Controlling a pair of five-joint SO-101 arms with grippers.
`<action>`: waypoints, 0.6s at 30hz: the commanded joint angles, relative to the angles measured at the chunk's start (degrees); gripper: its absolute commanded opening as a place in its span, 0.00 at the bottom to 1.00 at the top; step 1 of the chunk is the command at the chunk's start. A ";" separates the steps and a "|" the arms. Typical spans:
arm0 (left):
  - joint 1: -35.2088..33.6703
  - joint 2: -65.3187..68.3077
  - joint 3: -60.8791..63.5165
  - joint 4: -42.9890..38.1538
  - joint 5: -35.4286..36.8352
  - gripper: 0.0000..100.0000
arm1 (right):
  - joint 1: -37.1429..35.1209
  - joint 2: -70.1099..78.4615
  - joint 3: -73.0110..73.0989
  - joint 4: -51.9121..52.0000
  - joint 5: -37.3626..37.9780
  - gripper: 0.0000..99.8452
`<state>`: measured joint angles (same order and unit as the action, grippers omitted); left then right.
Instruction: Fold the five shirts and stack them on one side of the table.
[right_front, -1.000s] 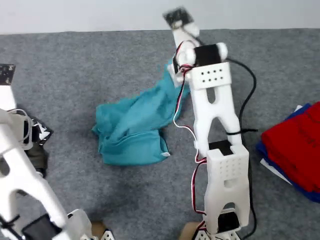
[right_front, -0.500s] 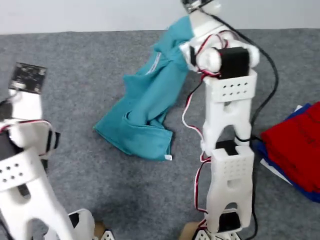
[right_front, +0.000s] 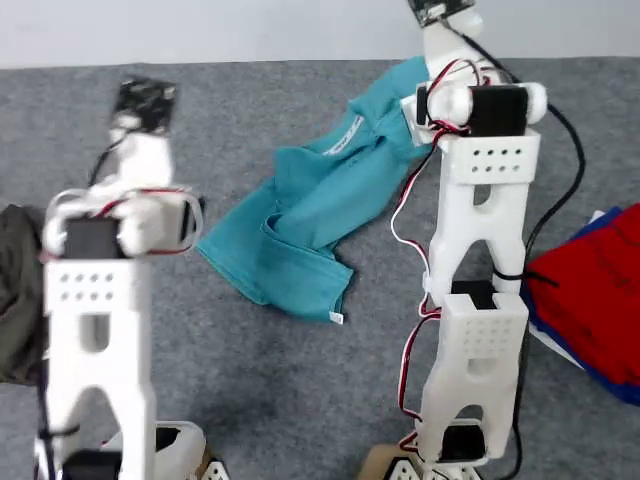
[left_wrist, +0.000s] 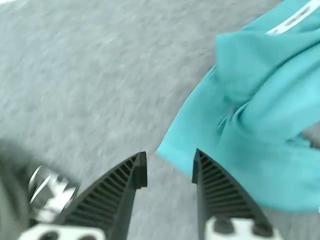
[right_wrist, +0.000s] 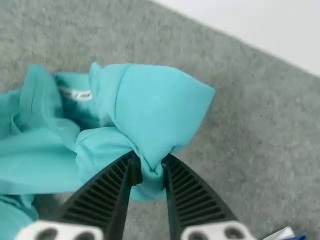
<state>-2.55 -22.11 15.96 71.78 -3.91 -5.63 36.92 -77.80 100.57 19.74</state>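
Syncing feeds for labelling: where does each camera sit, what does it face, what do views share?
High view: fixed overhead, looking down at both arms, teal shirt, folded stack.
Left wrist view: on left arm, facing shirt's edge past open left gripper.
Right wrist view: on right arm, facing right gripper shut on shirt.
All share the shirt.

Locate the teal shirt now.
In the high view the teal shirt lies mid-table between the arms, one end pinched in the right gripper, the open left gripper near its other edge.
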 joint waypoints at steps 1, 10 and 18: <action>3.08 6.42 -0.75 -10.11 0.79 0.15 | -0.66 -4.00 2.55 1.89 2.46 0.01; 6.86 32.62 -22.37 -13.80 3.34 0.16 | -0.84 -4.00 5.54 1.89 3.78 0.01; 10.02 59.08 -54.90 -2.37 3.69 0.21 | -0.84 -4.00 5.54 1.89 3.78 0.01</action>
<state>6.07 30.02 -25.36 65.19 -0.75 -5.63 37.01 -71.91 100.57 22.81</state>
